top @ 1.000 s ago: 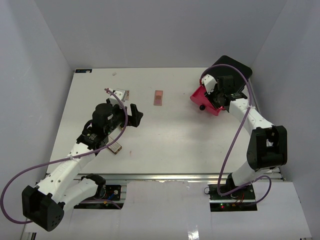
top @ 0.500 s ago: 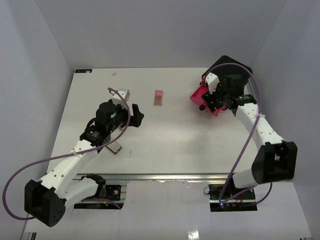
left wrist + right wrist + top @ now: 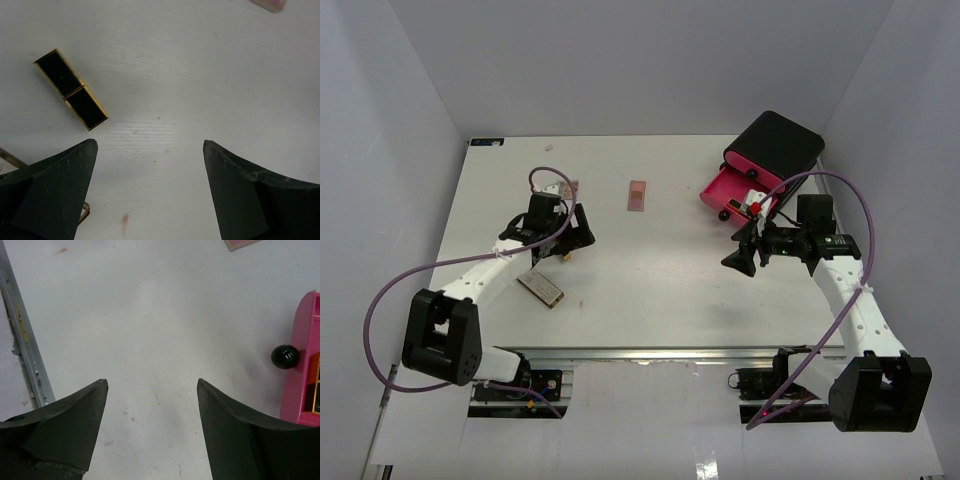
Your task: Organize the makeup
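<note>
Uncovered now that my left arm has swung aside, the brown case (image 3: 541, 289) lies flat on the bench (image 3: 650, 270) near its front edge. A black-and-gold lipstick (image 3: 71, 89) lies just ahead of my left pincer (image 3: 150, 144), which is spread wide and empty. The tan-pink palette (image 3: 637, 195) sits farther back, mid-bench. My right pincer (image 3: 152, 382), pulled back from the pink drawer (image 3: 718, 187) of the black box (image 3: 775, 145), is spread too, holding nothing.
</note>
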Robot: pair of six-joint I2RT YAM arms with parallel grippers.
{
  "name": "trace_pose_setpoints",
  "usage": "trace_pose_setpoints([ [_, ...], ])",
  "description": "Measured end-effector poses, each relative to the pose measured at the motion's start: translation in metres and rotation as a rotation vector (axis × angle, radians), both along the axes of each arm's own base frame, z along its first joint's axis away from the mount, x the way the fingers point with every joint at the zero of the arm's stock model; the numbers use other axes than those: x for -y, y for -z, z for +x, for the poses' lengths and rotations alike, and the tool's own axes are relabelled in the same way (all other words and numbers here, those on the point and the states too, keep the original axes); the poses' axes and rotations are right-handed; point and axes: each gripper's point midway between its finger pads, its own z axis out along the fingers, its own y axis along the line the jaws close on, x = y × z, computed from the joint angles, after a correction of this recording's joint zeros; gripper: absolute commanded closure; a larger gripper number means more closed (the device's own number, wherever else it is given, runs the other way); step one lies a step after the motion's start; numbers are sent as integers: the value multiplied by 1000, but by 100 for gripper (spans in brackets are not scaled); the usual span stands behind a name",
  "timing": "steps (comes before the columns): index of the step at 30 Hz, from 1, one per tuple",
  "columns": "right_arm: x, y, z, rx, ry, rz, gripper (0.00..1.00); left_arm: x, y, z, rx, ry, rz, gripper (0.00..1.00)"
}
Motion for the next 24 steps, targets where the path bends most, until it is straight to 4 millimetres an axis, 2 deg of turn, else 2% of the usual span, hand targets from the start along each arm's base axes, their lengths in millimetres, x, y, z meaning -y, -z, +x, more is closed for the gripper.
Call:
trace_pose_setpoints([
  [5,-3,-6,-3,4,-18,32,21,-31,17,11,-98,-204,16,3],
  [10,-2,-10,-4,18,-17,37,21,-55,40,24,-184,-324,21,9],
  [15,-2,-14,-6,32,-12,39,21,-61,59,27,-240,-366,46,21],
  [19,4,-15,-3,33,14,44,21,-62,63,33,-250,-375,53,28],
  [23,8,-17,-1,31,32,48,21,-61,66,35,-257,-379,52,50],
  [24,8,-17,-1,31,34,49,21,-61,67,35,-258,-381,52,59],
])
